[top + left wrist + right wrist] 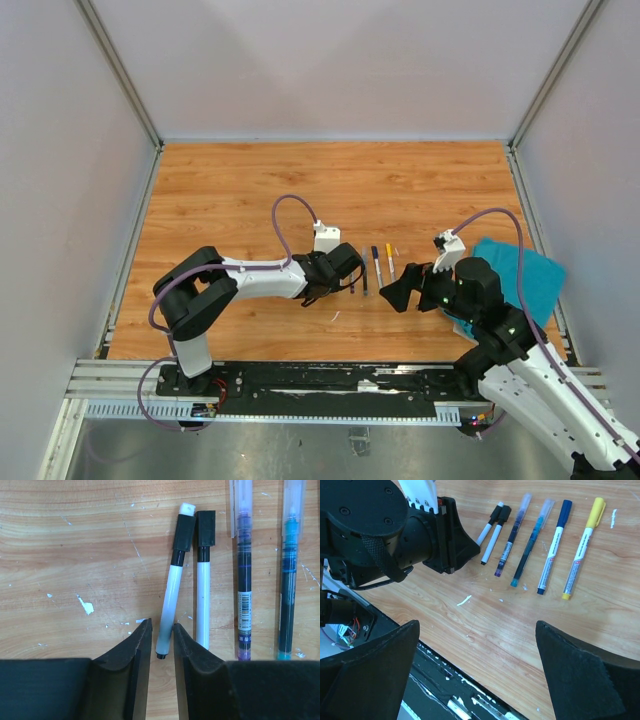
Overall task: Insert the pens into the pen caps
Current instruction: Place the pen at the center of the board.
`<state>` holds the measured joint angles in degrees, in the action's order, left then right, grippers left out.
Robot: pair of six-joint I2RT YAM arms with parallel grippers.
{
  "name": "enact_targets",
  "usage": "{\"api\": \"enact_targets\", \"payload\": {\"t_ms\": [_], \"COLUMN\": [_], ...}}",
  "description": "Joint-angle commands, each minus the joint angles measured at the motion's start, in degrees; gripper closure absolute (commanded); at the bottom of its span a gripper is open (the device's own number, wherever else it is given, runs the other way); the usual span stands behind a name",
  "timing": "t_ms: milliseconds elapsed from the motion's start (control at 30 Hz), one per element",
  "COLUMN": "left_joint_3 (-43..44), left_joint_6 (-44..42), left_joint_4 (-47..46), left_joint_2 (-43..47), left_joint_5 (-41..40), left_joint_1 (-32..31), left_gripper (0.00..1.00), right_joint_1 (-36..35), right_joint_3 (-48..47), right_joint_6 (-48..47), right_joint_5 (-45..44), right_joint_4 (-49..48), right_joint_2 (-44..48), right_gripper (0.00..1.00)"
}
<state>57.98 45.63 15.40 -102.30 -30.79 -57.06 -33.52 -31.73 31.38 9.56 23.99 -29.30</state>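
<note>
The left claw [161, 626] is sitting slightly parted around the tail of a capped white pen [170, 600] on the worktop [75, 555]. The right claw [477, 630] is hovering wide open near the row of pens [530, 545].

left tool [161, 626] slightly parted | right tool [477, 626] spread wide

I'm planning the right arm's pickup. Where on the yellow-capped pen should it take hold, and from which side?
Mid-barrel, on the white part below the cap of the yellow-capped pen, from straight above, closing across it. It lies flat on the table at the row's end, the blue-capped pen parallel but apart.
</note>
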Motion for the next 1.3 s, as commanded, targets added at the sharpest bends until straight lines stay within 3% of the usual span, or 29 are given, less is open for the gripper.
{"api": "enact_targets", "payload": {"t_ms": [0,67,300,467,867,1267], "left_joint_3": [0.2,-0.2,-1.1,-2.6,-2.4,1.2], "left_joint_6": [1.4,1.7,2.3,4.7,6.1,0.4], "left_joint_4": [-1.1,-1.3,-1.5,-1.5,-1.6,0.7], "left_joint_2": [-1.0,-0.7,0.0,1.5,2.3,9.3], "left_joint_5": [0.8,1.1,1.5,1.4,0.6,-2.8], "left_joint_1": [0.4,0.4,0.4,0.4,0.4,0.4], "left_gripper": [0.72,0.72,0.89,0.91,0.79,0.68], "right_joint_1": [0.4,0.4,0.4,0.4,0.4,0.4], "right_joint_3": [0.7,0.9,1.0,1.0,0.9,-0.7], "right_joint_6": [0.5,0.5,0.5,0.7,0.9,2.3], "right_joint_5": [3.4,4.1,4.9,5.2,5.9,0.5], "right_joint_4": [-3.2,-3.5,-3.6,-3.8,-3.9,-2.1], "right_joint_2": [-0.5,-0.8,-0.8,-0.8,-1.1,-0.7], "right_gripper": [0.02,0.01,0.01,0.02,0.01,0.01]}}
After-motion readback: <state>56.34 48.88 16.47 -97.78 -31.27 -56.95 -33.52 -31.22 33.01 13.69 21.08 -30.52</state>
